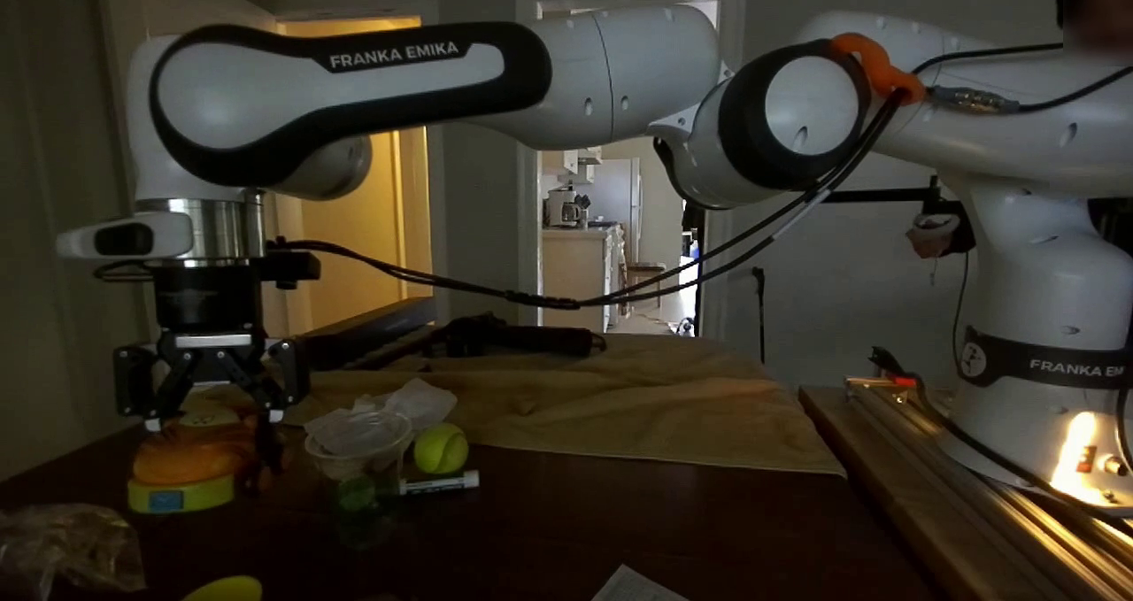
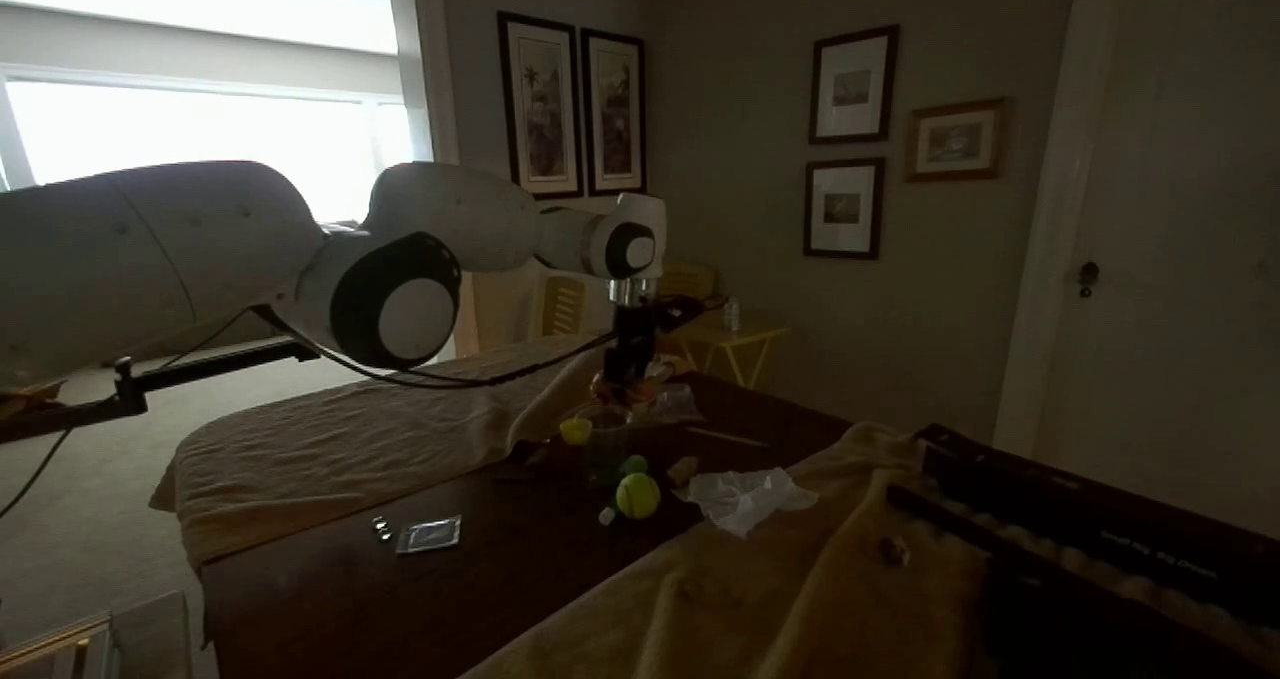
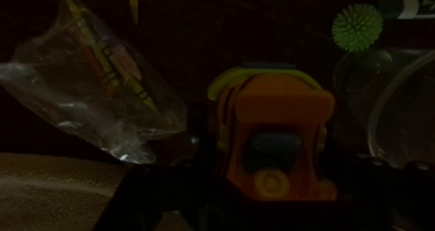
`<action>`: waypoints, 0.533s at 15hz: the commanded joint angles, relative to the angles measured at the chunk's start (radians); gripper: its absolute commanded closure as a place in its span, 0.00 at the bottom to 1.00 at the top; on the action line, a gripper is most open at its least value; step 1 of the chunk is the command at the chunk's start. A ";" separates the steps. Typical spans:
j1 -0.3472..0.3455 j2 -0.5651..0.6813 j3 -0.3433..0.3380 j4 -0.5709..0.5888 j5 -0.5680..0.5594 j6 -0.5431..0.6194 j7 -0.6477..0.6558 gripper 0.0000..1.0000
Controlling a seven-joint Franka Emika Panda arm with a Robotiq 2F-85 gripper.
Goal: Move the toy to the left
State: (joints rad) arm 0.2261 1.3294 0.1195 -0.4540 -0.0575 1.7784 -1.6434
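1. The robot arm (image 1: 566, 79) reached far out across the desk (image 1: 673, 530). The biggest danger looked to be a swing to the wrong side, since the task's "left" came without a stated viewpoint; a longer reach might also have left little room for correction.

2. The brown cloth (image 3: 51, 190) lay near the orange toy (image 1: 183, 468). A set-down across the cloth's edge would probably have left the toy tilted, because the footing there was uneven.

3. The end effector (image 1: 212, 428) was clasped on the toy, one of its fingers (image 3: 196, 122) to each side, low at the desk between the clear plastic bag (image 3: 85, 132) and the clear cup (image 1: 354, 446). The wrist view was too dark to show how squarely the fingers met it or whether its underside cleared the desk. Rounded sides could have let it twist or slip; too low a carry could have scraped it along.

4. The bag, with colored sticks (image 3: 103, 61) inside, was just beside one finger. A low sweep that way could have snagged its thin film and towed it.

5. The cup was near the opposite finger; a sideways swing toward it would likely have toppled so light a thing.

6. The spiky green ball (image 3: 357, 27) was just beside the cup, so a knocked cup might have sent it rolling.
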 commanded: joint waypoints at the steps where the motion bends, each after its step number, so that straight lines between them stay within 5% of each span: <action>1: -0.010 -0.006 -0.032 0.006 -0.009 -0.003 0.046 0.51; 8: -0.009 0.016 -0.051 0.021 -0.020 -0.043 0.004 0.51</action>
State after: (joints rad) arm 0.2081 1.3333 0.0760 -0.4568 -0.0626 1.7618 -1.6271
